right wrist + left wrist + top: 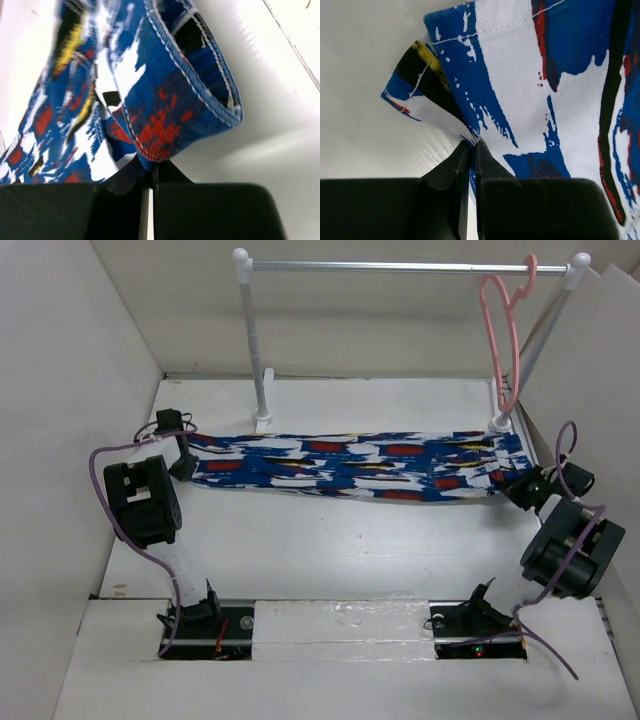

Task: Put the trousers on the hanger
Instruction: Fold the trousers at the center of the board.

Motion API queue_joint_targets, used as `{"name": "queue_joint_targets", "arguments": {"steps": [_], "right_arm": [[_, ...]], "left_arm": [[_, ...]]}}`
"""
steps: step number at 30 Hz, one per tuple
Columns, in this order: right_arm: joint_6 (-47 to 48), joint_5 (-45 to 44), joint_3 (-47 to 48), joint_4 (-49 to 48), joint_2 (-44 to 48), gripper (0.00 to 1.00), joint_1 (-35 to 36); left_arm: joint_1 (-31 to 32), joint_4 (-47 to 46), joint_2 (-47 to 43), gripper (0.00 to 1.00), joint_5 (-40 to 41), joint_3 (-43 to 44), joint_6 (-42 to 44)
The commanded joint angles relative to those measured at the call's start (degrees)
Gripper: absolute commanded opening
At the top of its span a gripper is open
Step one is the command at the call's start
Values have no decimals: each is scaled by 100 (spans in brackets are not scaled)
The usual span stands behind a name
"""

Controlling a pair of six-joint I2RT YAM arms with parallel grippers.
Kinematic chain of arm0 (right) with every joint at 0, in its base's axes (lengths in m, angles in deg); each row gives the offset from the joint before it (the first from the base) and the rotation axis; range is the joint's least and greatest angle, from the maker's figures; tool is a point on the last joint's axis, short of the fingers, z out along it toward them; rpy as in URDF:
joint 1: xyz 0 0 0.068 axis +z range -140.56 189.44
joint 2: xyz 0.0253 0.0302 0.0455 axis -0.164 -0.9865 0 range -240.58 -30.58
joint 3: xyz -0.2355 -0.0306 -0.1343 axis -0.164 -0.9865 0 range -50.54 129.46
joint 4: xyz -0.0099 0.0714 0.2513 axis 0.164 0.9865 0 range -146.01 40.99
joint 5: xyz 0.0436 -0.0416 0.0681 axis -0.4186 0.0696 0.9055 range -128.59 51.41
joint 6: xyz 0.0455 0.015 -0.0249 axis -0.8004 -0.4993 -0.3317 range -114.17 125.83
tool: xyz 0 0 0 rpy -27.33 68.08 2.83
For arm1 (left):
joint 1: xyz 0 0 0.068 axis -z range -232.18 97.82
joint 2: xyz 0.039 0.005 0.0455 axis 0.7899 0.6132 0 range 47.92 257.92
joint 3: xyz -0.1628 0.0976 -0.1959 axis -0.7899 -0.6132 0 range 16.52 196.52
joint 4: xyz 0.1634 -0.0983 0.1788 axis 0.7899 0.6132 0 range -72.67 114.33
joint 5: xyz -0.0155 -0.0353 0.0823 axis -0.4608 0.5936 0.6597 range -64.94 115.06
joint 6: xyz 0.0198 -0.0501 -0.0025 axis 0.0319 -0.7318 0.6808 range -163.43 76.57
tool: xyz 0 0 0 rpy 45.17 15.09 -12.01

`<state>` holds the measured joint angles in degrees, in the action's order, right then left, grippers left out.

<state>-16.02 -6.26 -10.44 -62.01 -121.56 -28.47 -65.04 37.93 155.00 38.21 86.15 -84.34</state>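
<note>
The trousers, blue print with white, red, black and yellow patches, lie stretched left to right across the table's far half. My left gripper is shut on their left end; the left wrist view shows the hem pinched between the jaws. My right gripper is shut on their right end; the right wrist view shows smooth, stitched cloth clamped at the fingertips. The pink hanger hangs by its hook from the right end of the rail, above the trousers' right end.
A silver rail on two white posts stands at the back of the table. White walls close in on the left, right and back. Purple cables loop off both arms. The arm bases sit at the near edge.
</note>
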Motion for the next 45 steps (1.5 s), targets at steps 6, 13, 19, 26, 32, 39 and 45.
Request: {"name": "queue_joint_targets", "arguments": {"steps": [6, 13, 19, 26, 32, 39, 45], "right_arm": [[515, -993, -590, 1223, 2381, 0, -602], [901, -922, -1074, 2050, 3446, 54, -1157], [945, -509, -565, 2217, 2876, 79, -1368], [1068, -720, -827, 1859, 2436, 85, -1692], [832, -203, -1276, 412, 1769, 87, -1772], [673, 1019, -1311, -657, 529, 33, -1772], [682, 1276, -1515, 404, 2906, 0, -1185]], "left_arm": [[-129, 1191, -591, 0, 2016, -422, 294], [-129, 1438, -1637, 0, 2202, -1223, 74], [-129, 1526, -2306, 72, 755, -733, -181], [1837, 816, -3184, 58, 66, -826, -67], [3411, -170, -3766, 13, -533, -1733, -260], [5012, -240, -3116, 0, -83, -1531, -558], [5258, -548, -2843, 0, -243, -1706, -515]]}}
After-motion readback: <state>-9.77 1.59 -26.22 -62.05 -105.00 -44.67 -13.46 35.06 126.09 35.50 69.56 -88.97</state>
